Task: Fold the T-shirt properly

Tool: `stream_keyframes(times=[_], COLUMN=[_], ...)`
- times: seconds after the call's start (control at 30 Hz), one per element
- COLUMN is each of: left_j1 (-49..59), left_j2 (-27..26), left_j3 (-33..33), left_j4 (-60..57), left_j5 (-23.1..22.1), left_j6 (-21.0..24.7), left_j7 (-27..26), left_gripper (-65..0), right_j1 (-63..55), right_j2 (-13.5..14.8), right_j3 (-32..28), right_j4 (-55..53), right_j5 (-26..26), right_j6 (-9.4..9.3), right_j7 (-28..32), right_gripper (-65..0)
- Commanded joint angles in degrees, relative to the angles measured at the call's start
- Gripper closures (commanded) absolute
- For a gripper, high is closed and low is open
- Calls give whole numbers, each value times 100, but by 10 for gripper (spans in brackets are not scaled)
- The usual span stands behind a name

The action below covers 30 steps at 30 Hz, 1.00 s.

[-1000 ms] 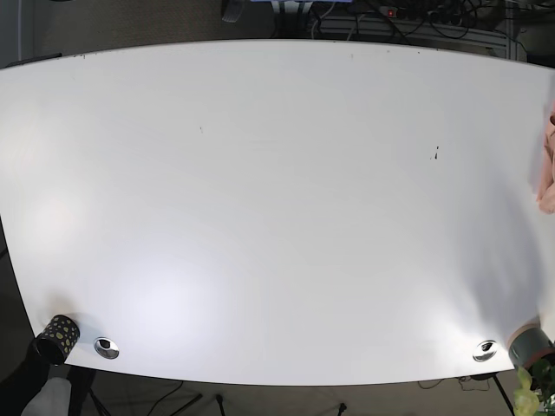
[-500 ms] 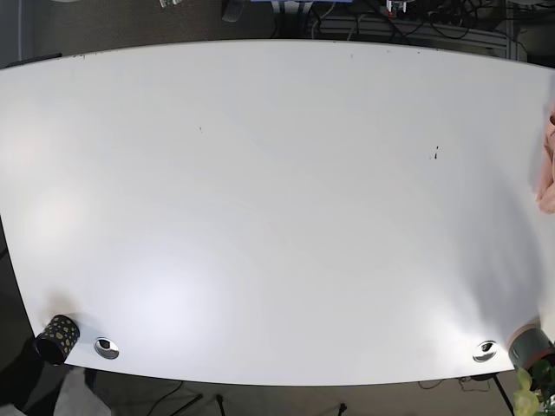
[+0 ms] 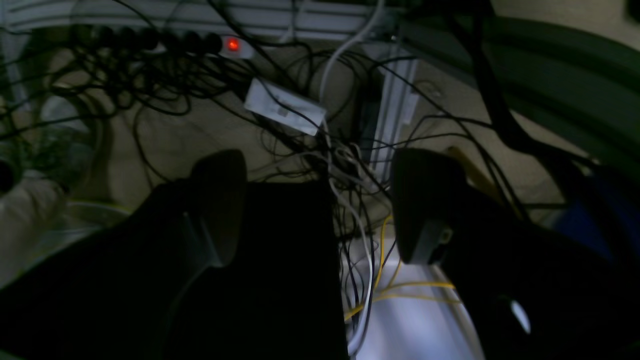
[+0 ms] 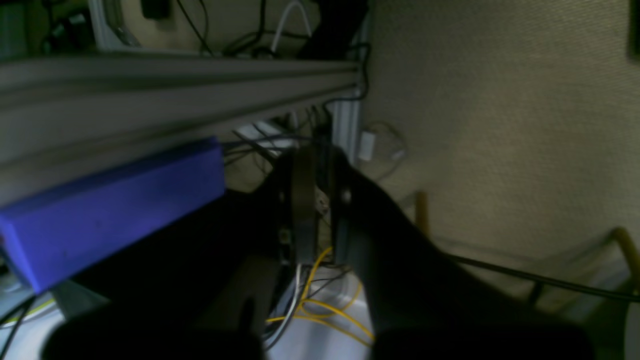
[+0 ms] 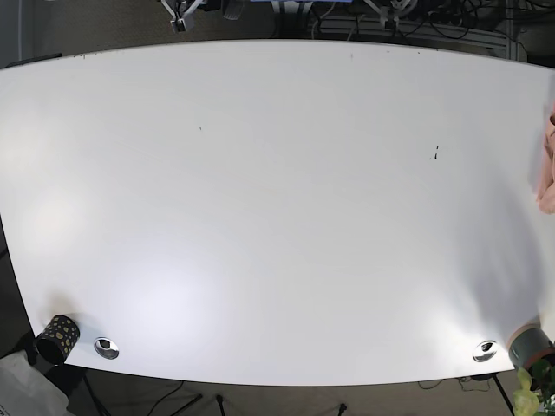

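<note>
Table (image 5: 277, 217) lies white; left gripper (image 3: 320, 200) gapes over cables (image 3: 350, 165), right gripper (image 4: 312, 200) nearly closed.

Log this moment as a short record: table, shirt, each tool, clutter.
table: white top, nothing spread on it
shirt: white, partly seen off the table at the near left corner of the base view
left tool: open, holds nothing, over cables
right tool: shut, holds nothing, beside a blue block
clutter: dotted cup at the near left corner
</note>
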Motion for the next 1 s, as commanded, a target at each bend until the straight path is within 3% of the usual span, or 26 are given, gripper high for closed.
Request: stream_keyframes(times=[0.0,0.4,0.63,0.8,0.97], left_j1=[-187,-644,-688,-688,-679], left_j2=[-65,-65,-65,-47,-56], left_j3=[-7,19,28,28,28], left_j4=[-378,-607,-607,-607,-607], left_j5=[-2,-2,15,24,24], left_j6=[17,17,17,17,8], left_j7=[-70,-79,-70,-70,-70], left_gripper=[-413,-413,-413,-413,-413], right_j1=[151,810,1373,1425,1425], right_j2=[54,1,-87,-104,-104], right_j3=[7,-1,-406,-485,-502], right_j4=[-314,-833,-1932,-2055,-2099], right_j5=[19,19,19,27,27], right_j6=[69,69,69,60,-292], right_j7=[58,49,75,75,75], right_gripper=[-44,-46,-48,-48,-48])
